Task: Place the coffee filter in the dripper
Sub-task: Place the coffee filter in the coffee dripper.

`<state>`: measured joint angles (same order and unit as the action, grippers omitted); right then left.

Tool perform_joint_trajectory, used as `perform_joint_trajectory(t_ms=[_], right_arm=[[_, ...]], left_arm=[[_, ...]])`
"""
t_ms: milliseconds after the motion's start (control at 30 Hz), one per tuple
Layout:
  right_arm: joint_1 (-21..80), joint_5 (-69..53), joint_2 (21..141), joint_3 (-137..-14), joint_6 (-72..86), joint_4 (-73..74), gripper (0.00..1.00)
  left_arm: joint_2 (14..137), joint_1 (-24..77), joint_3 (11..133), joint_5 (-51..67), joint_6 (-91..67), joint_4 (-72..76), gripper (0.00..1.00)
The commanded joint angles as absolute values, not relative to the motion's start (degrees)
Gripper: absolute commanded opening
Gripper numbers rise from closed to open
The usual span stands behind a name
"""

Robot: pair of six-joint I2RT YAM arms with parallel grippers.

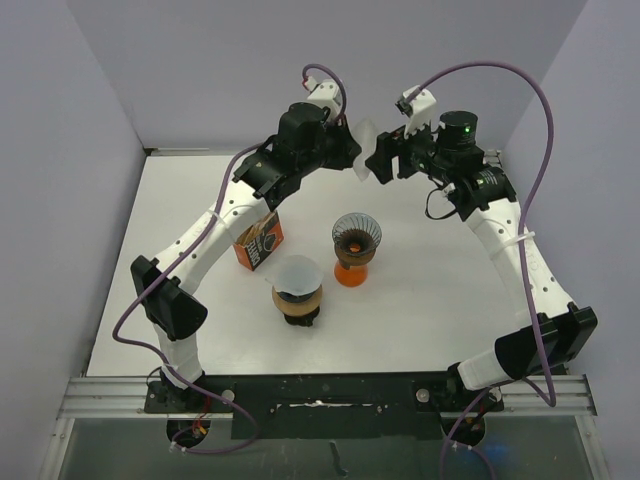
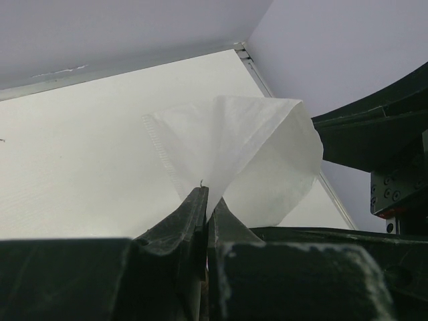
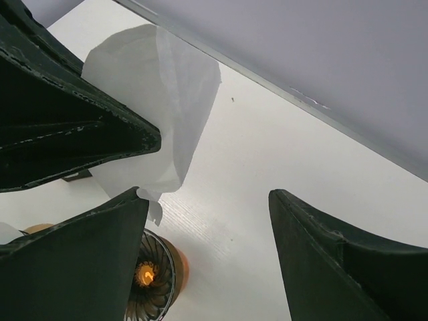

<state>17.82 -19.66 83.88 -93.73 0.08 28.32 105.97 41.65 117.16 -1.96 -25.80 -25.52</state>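
Well above the far half of the table (image 1: 450,320), the 2 arms meet in mid-air. The left gripper (image 2: 206,197) is pressed together on the narrow end of the coffee filter (image 2: 234,154). The right gripper (image 3: 204,197) stands spread just beside the paper, holding nothing. The dripper (image 1: 356,240) sits below, nearer the bases and about midway between the arms. The filter's long axis runs roughly level, fanning out toward the right gripper, so it probably has to tip point-down first.
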Motion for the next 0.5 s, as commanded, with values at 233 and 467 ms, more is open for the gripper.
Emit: perform_joint_trajectory(t_ms=[233,467], right_arm=[[17.02,-16.64,81.35,-93.12,1.54,25.56,0.73],[16.54,-21.02,80.79,-90.89,2.23,24.42,0.73]], left_arm=[[106.40,41.92,121.03,-2.81,-27.90,-25.14,0.00],[106.61,41.92,121.64,-3.46,-28.25,-25.52,0.00]])
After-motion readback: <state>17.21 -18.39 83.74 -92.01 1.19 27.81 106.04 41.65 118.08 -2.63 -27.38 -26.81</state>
